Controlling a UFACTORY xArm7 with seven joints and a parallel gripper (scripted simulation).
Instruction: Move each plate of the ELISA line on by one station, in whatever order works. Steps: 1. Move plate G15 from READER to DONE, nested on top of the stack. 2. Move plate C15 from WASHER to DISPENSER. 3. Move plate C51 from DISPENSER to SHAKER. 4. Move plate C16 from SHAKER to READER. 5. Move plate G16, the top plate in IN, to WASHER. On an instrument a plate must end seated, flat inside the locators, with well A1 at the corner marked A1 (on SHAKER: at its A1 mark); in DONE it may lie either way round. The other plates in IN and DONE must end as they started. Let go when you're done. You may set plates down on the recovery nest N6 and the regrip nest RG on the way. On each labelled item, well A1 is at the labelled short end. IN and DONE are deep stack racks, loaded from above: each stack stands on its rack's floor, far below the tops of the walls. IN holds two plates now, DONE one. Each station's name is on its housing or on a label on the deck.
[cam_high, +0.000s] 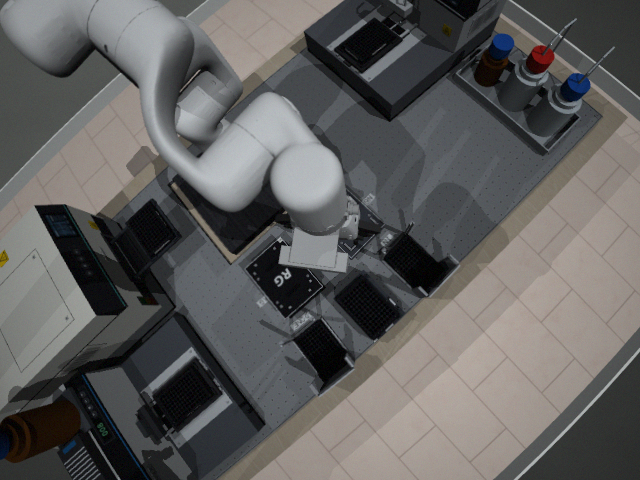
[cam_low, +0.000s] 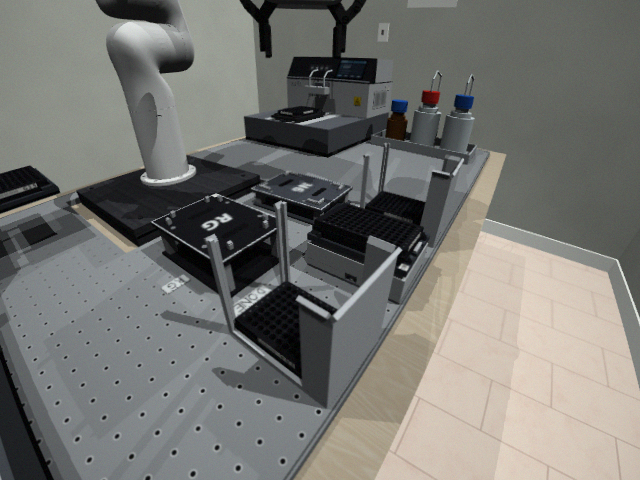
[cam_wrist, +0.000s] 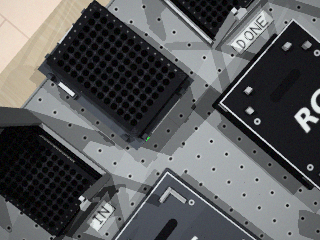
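Note:
My gripper (cam_low: 302, 23) is open and empty, high above the deck between the RG nest (cam_high: 284, 279) and the N6 nest (cam_low: 302, 188); in the top view the wrist hides its fingers. Black well plates sit on the SHAKER (cam_high: 367, 305), which also shows in the wrist view (cam_wrist: 115, 85), in the IN rack (cam_high: 416, 260), in the DONE rack (cam_high: 323, 348), on the reader drawer (cam_high: 152, 229), on the front left instrument (cam_high: 186, 395) and on the far instrument (cam_high: 368, 45). The wrist view shows the DONE label (cam_wrist: 252, 30) and the IN label (cam_wrist: 102, 215). Plate labels are too small to read.
Three capped bottles (cam_high: 537, 85) stand in a tray at the far right. The IN and DONE racks have tall walls and posts (cam_low: 281, 242). The arm's base plate (cam_low: 165, 191) lies behind the RG nest. A large grey housing (cam_high: 51, 289) stands at the left.

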